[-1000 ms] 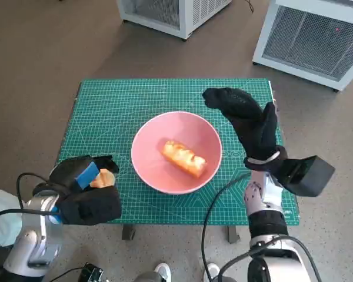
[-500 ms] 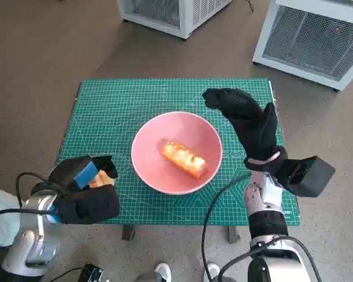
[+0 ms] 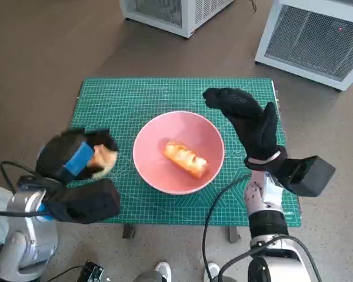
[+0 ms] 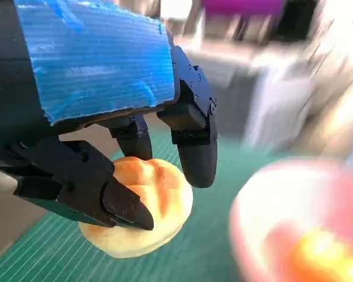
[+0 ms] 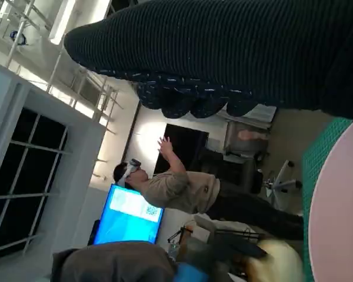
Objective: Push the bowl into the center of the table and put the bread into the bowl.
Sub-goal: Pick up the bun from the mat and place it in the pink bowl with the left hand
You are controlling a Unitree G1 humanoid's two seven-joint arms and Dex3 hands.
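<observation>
The bowl [image 3: 178, 151] sits mid-table with one bread [image 3: 185, 158] inside. The left hand [image 3: 76, 160] grips a bun [image 4: 138, 205], not yet delivered; the right hand [image 3: 247, 117] hovers, fingers apart and empty.

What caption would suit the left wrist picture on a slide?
Blue-taped left hand grips a bread roll above the green mat, beside the pink bowl.

Mat [image 3: 135, 100]: printed grid lines only; no legible figures.
Blue screen [image 5: 128, 216]: a pale panel, too blurred to read.
Elsewhere: no readable text.
</observation>
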